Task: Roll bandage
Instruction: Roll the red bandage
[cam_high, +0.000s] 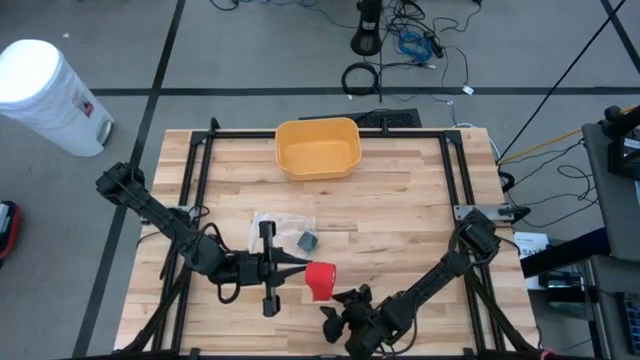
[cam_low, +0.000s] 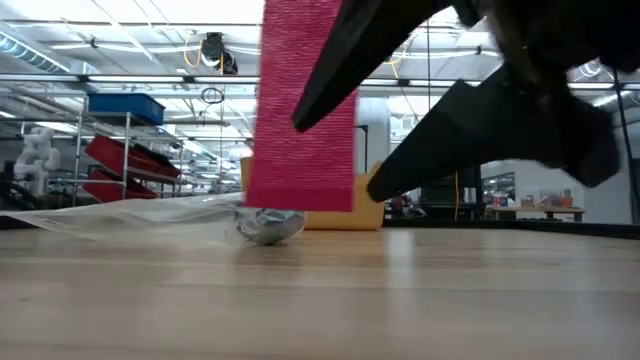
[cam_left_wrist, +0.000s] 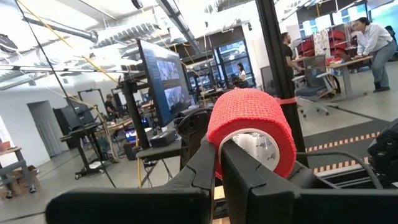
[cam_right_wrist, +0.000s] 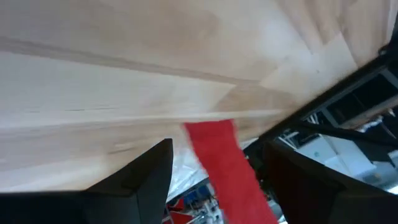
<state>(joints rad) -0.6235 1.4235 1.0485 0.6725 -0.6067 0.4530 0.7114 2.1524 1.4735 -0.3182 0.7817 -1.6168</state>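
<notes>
Here the red bandage roll (cam_high: 320, 280) hangs above the wooden table (cam_high: 400, 200), near its front edge, well apart from the yellow bin (cam_high: 318, 148) at the back. The left gripper (cam_high: 297, 268) holds the roll from the side away from the right arm; in the left wrist view its fingers (cam_left_wrist: 208, 163) are clamped on the roll's white core (cam_left_wrist: 256, 146), one finger inside the hole and one against the red outer layer. The roll lies on its side, its open end facing back along the left arm.

A loose strip of bandage (cam_low: 300, 105) hangs down from the roll; in the low view it reaches almost to the table, and its lower edge hides part of the bin. The right gripper (cam_high: 345, 312) sits just in front of the roll, close to the table's front edge. In the right wrist view its fingers (cam_right_wrist: 140, 177) stand apart, with the red strip (cam_right_wrist: 221, 165) passing between them, touching neither.

Between the roll and the bin lie a clear plastic wrapper (cam_high: 282, 225) and a small dark object (cam_high: 307, 240) just beside it, both flat on the table.
</notes>
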